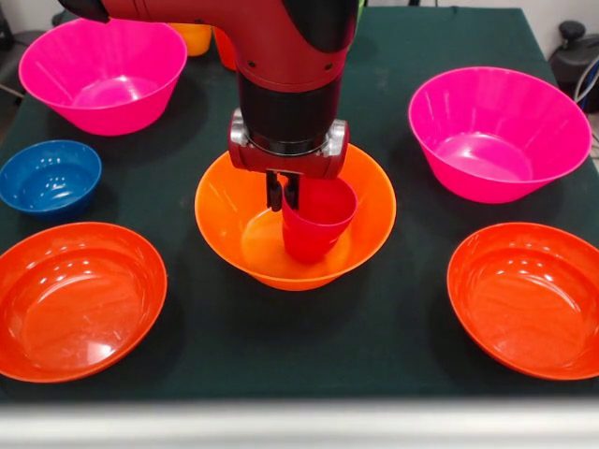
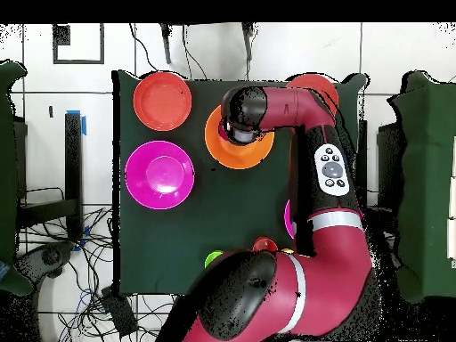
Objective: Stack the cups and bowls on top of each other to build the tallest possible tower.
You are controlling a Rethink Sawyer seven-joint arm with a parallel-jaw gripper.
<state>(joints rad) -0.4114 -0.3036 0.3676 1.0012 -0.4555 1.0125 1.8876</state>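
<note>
The gripper (image 1: 283,192) grasps the red cup (image 1: 318,223) by its rim, inside the orange bowl (image 1: 295,217) beneath the jaws. Only a start, I judge; the other bowls lie unstacked around it

Glossy red arm (image 1: 281,37) with black joints, grey button panel (image 2: 331,167).

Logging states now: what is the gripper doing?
Gripper: shut on the red cup's rim, holding it inside the large orange bowl.
</note>
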